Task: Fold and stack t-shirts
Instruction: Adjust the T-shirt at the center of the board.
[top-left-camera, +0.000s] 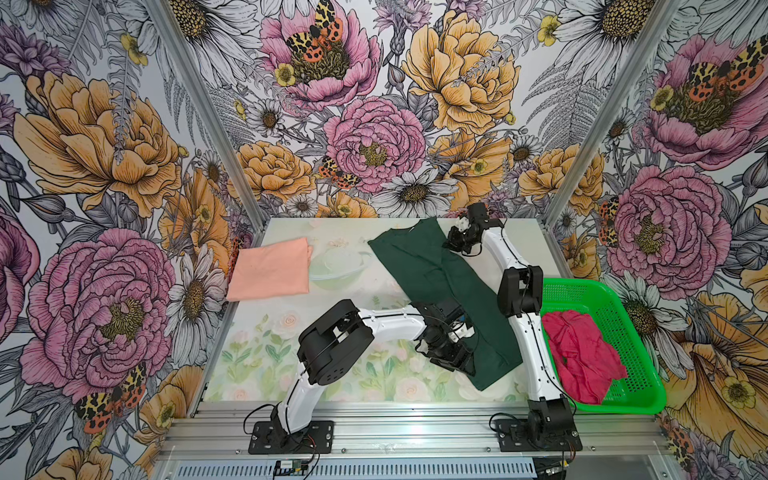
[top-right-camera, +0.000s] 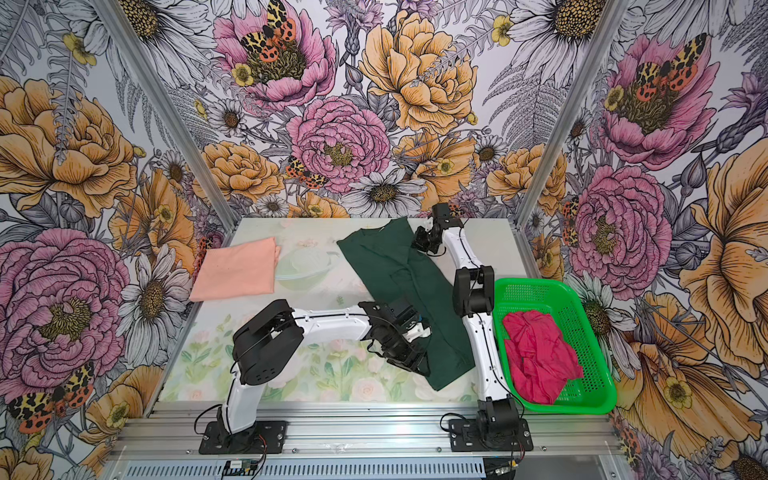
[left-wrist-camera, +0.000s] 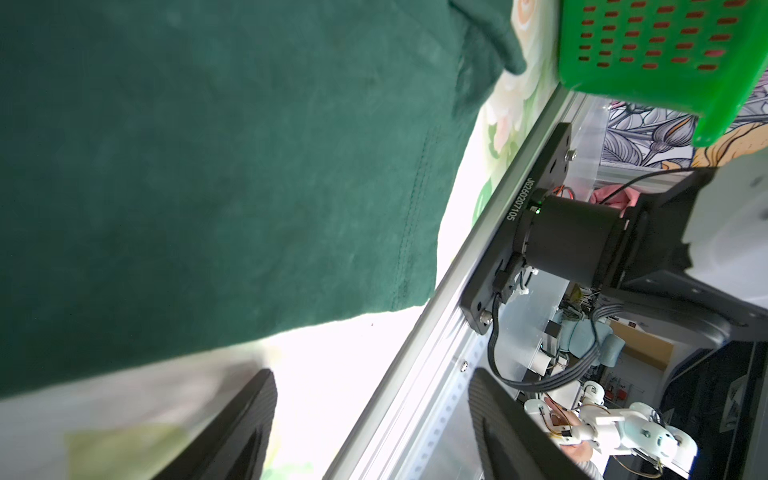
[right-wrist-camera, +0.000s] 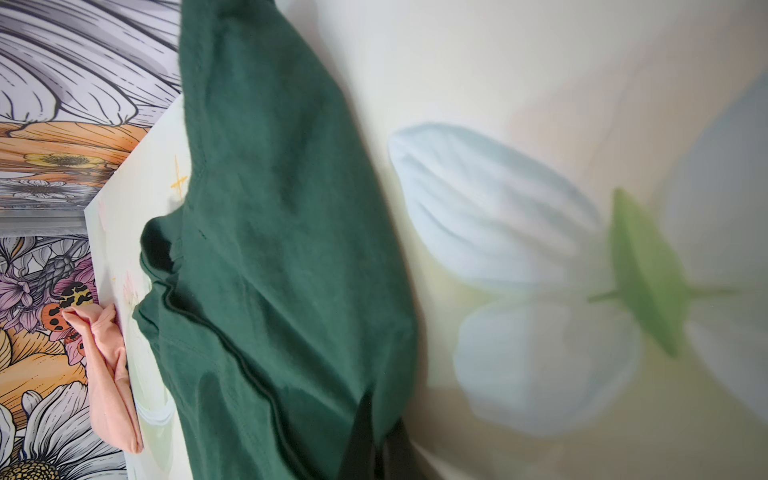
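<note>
The green t-shirt (top-left-camera: 436, 282) lies as a long diagonal strip, from the tabletop's far edge toward its near-right. The peach t-shirt (top-left-camera: 270, 270) lies folded at the far-left corner. The crimson t-shirt (top-left-camera: 582, 357) lies crumpled in the basket (top-left-camera: 623, 332).

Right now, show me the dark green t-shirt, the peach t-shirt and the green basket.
dark green t-shirt (top-left-camera: 432, 270): in a top view, middle of its spread body.
peach t-shirt (top-left-camera: 270, 270): in a top view, centre of the folded cloth.
green basket (top-left-camera: 611, 320): in a top view, perforated side wall.

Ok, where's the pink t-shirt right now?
In a top view the crimson-pink t-shirt lies crumpled inside the bright green basket at the table's right edge, just outside the right arm.
</note>
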